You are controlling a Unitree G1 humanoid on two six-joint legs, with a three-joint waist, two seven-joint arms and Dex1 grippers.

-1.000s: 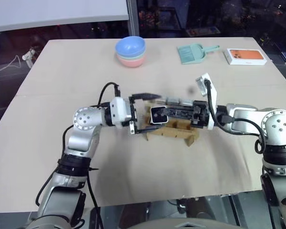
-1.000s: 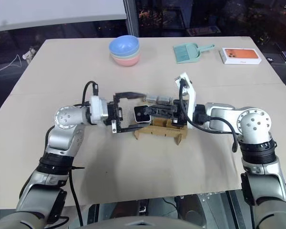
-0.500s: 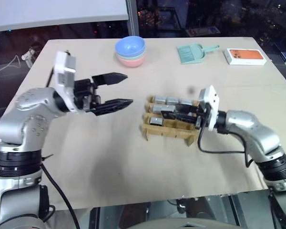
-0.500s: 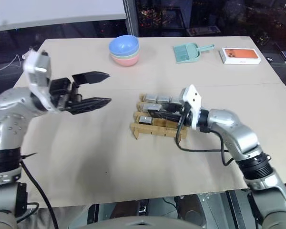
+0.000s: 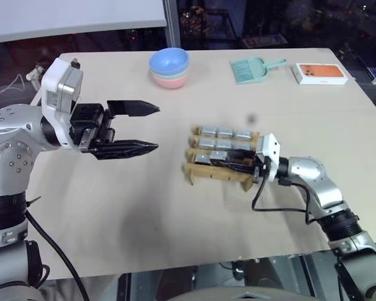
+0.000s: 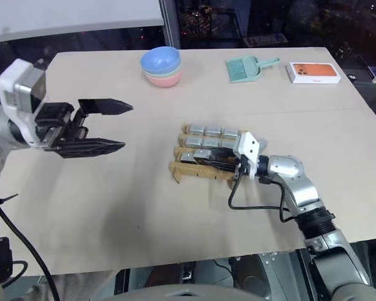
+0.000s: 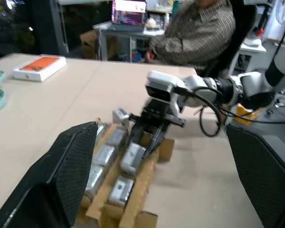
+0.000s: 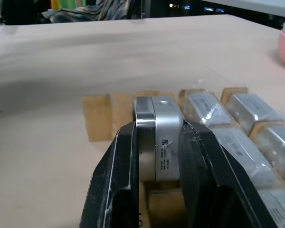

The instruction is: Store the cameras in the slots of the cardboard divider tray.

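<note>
The cardboard divider tray (image 5: 214,176) lies in the middle of the table. A full back row of cameras (image 5: 225,133) sits in it, with more in the middle row (image 5: 215,145) and one at the front left (image 5: 203,158). My right gripper (image 5: 233,165) lies low and level over the tray's front right part, shut on a silver camera (image 8: 164,118) held upright between its fingers (image 8: 118,161). Whether that camera sits in a slot I cannot tell. My left gripper (image 5: 156,127) hangs open and empty above the table, well left of the tray.
Stacked blue, green and pink bowls (image 5: 170,67) stand at the back. A mint-green dustpan (image 5: 254,69) and an orange-and-white phone box (image 5: 321,73) lie at the back right. A seated person (image 7: 194,28) is beyond the table's right side.
A second ago both grippers met over the tray around the camera. My left gripper has pulled away up and to the left, open. My right gripper has rolled and sunk to the tray with the camera.
</note>
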